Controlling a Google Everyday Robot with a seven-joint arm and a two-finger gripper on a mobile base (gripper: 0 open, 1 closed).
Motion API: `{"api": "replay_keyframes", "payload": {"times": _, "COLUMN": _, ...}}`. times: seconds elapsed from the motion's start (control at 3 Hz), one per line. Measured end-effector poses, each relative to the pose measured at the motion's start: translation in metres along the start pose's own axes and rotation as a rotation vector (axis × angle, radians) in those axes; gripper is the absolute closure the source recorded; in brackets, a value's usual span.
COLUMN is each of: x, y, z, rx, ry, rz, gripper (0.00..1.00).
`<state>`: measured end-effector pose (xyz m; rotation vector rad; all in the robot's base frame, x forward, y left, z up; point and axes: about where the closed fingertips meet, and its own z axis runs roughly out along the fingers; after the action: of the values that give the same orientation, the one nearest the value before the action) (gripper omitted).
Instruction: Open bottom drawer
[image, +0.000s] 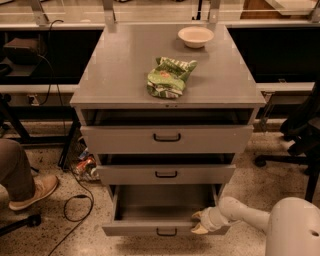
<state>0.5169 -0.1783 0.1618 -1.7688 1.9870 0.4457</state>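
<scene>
Bottom drawer (150, 205) is seen pulled well out at the foot of the cabinet (125, 75), its grey inside exposed. The gripper (198, 223) is placed at the right end of the drawer's front; whether it is clenched there cannot be told.

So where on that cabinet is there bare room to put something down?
The cabinet top is bare across its left half, beside the green bag, and at its front right corner. The pulled-out bottom drawer shows bare grey floor. Tighter: back right by the bowl, and the drawer's right front, where the gripper sits.
</scene>
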Motion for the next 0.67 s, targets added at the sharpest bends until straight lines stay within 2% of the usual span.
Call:
{"api": "replay_keyframes", "payload": {"times": 0.33, "x": 0.0014, "y": 0.0184, "z": -0.0082, "rx": 0.0, "ry": 0.005, "rz": 0.023, "gripper": 1.0}}
{"api": "replay_keyframes", "payload": {"times": 0.67, "x": 0.0026, "y": 0.0246, "z": -0.0145, "rx": 0.008, "ry": 0.009, "rz": 0.035, "gripper": 1.0}}
